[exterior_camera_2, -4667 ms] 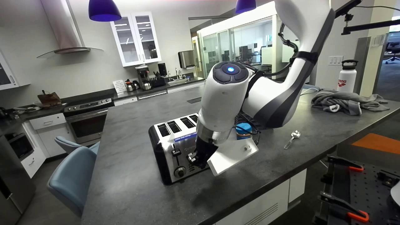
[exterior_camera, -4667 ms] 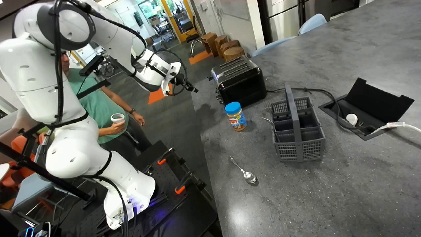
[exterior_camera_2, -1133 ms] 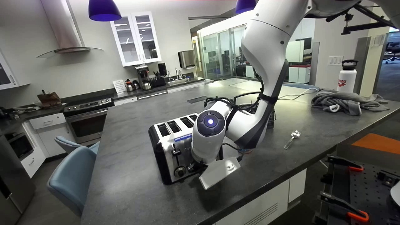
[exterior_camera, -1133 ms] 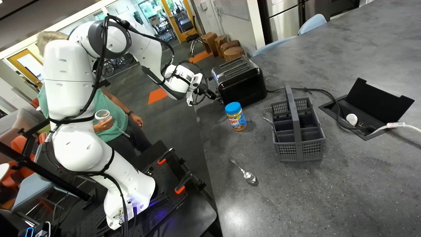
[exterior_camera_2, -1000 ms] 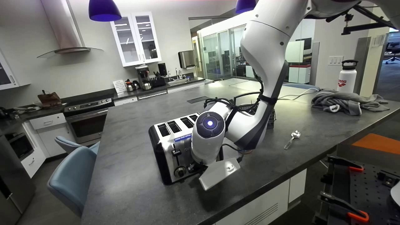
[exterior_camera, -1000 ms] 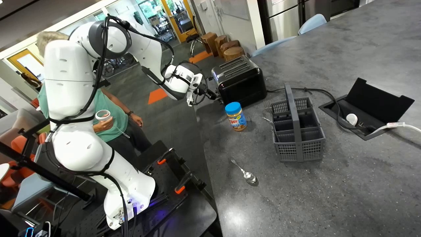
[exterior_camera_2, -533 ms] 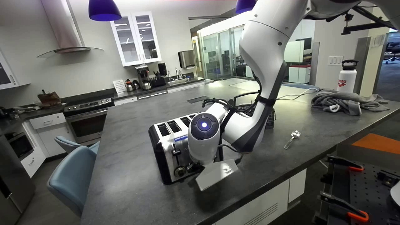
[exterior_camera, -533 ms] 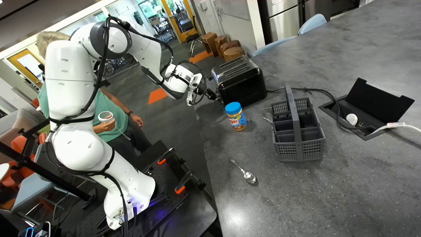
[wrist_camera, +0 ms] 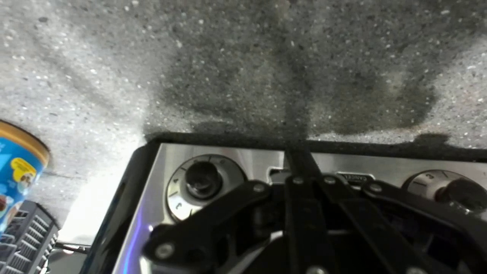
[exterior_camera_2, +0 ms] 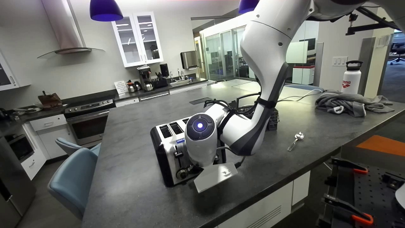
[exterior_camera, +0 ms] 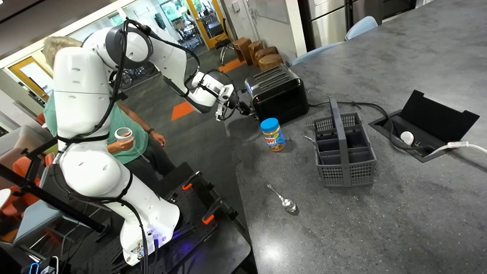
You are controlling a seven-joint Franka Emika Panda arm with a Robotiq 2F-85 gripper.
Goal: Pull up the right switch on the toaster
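The toaster [exterior_camera: 281, 101] stands near the counter's edge. It is black-sided with a shiny steel front, seen in an exterior view [exterior_camera_2: 171, 155] and the wrist view [wrist_camera: 262, 156]. Its slots look empty. One lever [exterior_camera_2: 178, 154] stands high in its track above a dial [exterior_camera_2: 182, 174]; the arm hides the other lever. In the wrist view, a dial [wrist_camera: 204, 180] and another dial [wrist_camera: 456, 190] flank my gripper [wrist_camera: 302, 161]. My gripper's fingers are together with nothing seen between them, low against or just before the front panel, between the button labels. Whether they touch is unclear. It also shows in an exterior view [exterior_camera: 249, 111].
A blue-lidded peanut butter jar [exterior_camera: 272, 134] stands close beside the toaster and gripper. A grey caddy [exterior_camera: 344, 167] and a spoon [exterior_camera: 285, 201] lie farther along the counter. An open black socket case [exterior_camera: 437, 121] is beyond. A person [exterior_camera: 133, 140] stands behind the arm.
Since several seconds ago, my gripper has come down and in to the toaster's front. In the last second it has shifted slightly along the front toward the visible dial and lever. The toaster has not moved.
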